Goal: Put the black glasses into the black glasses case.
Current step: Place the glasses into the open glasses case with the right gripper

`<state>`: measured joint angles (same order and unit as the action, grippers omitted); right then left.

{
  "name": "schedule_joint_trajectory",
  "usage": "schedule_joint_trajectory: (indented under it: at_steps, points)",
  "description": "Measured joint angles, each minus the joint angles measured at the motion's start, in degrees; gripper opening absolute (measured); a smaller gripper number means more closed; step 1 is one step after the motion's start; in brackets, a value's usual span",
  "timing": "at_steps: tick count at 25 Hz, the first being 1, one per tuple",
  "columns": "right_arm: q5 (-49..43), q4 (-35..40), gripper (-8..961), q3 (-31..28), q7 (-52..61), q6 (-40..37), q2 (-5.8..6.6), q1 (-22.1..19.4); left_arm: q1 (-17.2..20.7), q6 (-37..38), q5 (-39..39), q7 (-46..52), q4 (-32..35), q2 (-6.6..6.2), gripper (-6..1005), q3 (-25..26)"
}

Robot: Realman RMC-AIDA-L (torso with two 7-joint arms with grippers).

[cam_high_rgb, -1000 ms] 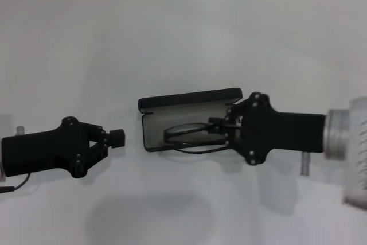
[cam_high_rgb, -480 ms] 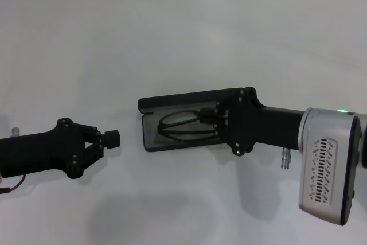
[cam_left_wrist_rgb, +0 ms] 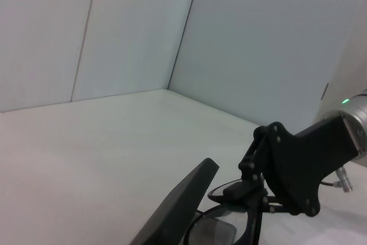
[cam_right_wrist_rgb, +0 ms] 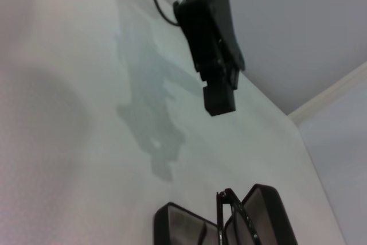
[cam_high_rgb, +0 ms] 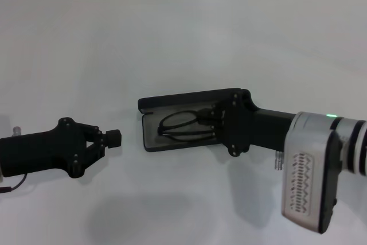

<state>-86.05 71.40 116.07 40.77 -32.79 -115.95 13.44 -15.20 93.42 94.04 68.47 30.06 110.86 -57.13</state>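
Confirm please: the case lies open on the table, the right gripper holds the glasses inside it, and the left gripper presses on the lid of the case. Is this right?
Not fully. The left gripper is not on the lid: the head view shows it apart from the black glasses case, beside it over the table. The case does lie open, and the right gripper holds the black glasses inside it.
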Motion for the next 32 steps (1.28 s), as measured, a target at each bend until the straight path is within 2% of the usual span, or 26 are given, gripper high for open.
schedule_joint_trajectory:
  at_steps: [11,22,32]
  points:
    - [0.0,-0.61,63,1.8,-0.65,3.26,-0.07,0.75,0.02,0.08,-0.01,-0.08,0.01,0.05,13,0.0]
    - [0.7,-2.69,63,5.86,-0.66,9.56,-0.25,3.25,0.04,0.0,-0.01,-0.09,0.0,0.0,14,0.0]
    - [0.71,-2.98,62,6.32,-0.24,10.01,-0.24,3.87,-0.25,0.1,0.09,-0.09,-0.15,0.03,14,-0.07]
